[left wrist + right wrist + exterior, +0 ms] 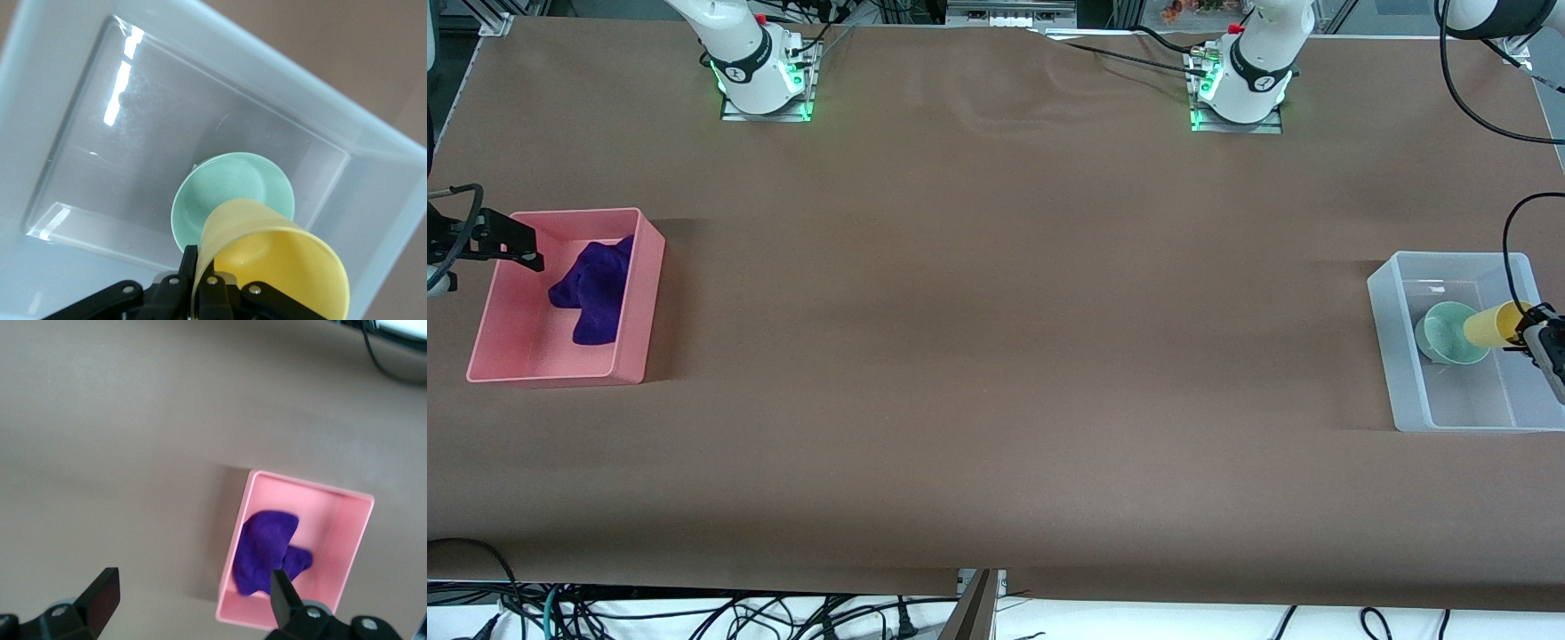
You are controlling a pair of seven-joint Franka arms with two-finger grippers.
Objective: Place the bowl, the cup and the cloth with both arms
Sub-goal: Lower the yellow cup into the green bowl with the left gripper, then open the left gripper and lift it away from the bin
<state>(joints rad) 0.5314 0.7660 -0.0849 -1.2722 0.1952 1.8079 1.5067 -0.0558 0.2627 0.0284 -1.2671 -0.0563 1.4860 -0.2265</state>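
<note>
The purple cloth (594, 289) lies bunched in the pink bin (636, 307) at the right arm's end of the table; it also shows in the right wrist view (263, 550). My right gripper (520, 249) is open and empty, up over the pink bin's outer edge; the right wrist view (193, 597) shows its jaws wide apart. The mint-green bowl (1445, 333) sits in the clear bin (1392, 347) at the left arm's end. My left gripper (1538, 333) is shut on the wall of the yellow cup (1489, 324), held tilted over the bowl (220, 193). The cup (273, 267) is pinched in the left gripper (199, 267).
The pink bin (230, 553) and the clear bin (373, 133) stand at the two ends of the brown table (996, 356). The two green-lit arm bases (760, 71) stand along the table's edge farthest from the front camera. Cables hang below the edge nearest the front camera.
</note>
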